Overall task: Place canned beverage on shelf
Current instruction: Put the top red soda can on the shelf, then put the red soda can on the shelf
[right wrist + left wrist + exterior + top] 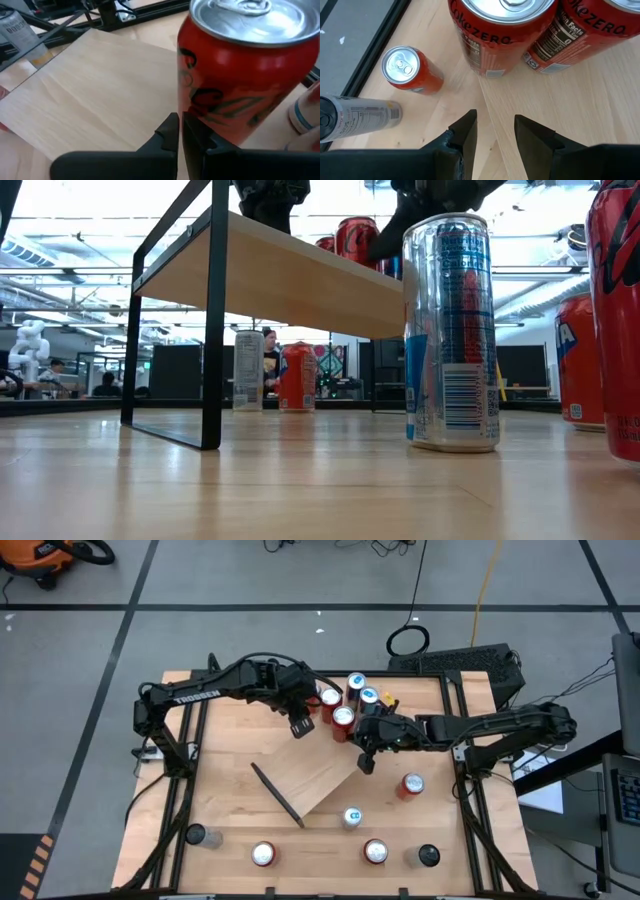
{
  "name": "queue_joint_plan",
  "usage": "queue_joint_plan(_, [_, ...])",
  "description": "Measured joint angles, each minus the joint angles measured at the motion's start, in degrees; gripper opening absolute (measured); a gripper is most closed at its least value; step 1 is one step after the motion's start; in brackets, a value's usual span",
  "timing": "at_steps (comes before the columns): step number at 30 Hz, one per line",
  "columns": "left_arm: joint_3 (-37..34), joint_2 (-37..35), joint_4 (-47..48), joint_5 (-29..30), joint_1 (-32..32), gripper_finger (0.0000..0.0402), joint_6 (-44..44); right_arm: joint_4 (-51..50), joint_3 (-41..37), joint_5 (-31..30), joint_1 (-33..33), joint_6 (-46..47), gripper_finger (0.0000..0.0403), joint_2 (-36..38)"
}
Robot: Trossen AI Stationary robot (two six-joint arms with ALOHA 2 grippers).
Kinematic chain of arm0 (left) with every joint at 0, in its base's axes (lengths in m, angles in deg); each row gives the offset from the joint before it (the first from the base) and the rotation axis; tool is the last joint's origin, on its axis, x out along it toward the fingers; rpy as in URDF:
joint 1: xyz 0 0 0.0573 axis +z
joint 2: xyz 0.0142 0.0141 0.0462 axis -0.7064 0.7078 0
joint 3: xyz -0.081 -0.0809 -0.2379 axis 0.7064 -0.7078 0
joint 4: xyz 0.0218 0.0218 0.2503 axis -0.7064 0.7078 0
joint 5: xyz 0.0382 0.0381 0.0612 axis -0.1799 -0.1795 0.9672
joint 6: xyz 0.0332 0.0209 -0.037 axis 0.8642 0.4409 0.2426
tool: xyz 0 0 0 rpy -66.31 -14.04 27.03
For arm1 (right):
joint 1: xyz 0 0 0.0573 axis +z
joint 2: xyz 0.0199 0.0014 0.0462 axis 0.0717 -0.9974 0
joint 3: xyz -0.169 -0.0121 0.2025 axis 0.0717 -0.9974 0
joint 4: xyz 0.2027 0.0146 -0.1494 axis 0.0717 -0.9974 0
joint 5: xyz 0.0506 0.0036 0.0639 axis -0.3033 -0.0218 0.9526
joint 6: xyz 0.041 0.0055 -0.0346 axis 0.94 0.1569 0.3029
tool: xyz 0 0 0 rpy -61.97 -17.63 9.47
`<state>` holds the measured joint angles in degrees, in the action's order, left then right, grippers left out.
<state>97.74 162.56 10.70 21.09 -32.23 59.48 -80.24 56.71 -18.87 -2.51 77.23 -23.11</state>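
The shelf (312,778), a light-wood board on black end brackets (212,330), stands slantwise in the middle of the table. Two red cans (343,718) (330,700) stand on its far end, with two blue-topped cans (362,690) just behind them. My left gripper (495,127) hangs open above the board, a little short of the red cans (500,35), and holds nothing. My right gripper (180,131) is shut, reaching in from the table's right. Its tips are at the nearer red can (240,75). My right gripper's shut fingertips (172,125) lie against the lower side wall (192,117) of the nearer red can. They come from the table's right, slanting slightly down. The can stands on its base on the shelf; nothing is pinched between the fingers.
Loose cans stand on the table's near half: a red one (411,784), a blue-white one (352,817), two red ones (263,854) (375,851) and two dark ones (428,856) (195,835). The left wrist view shows an orange can (410,70) and a silver can (355,117) on the tabletop beside the shelf.
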Motion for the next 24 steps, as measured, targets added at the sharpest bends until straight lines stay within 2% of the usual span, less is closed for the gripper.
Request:
queue_joint_plan(15, [0.0,0.0,0.2,-0.1,-1.0,0.0136,-0.5,-5.0,0.0,-1.0,0.4,0.6,0.0000,1.6])
queue_joint_plan(24, [0.0,0.0,1.6,-0.5,-4.7,0.0136,-3.7,-14.5,0.0,-1.0,2.9,5.7,0.0000,9.4])
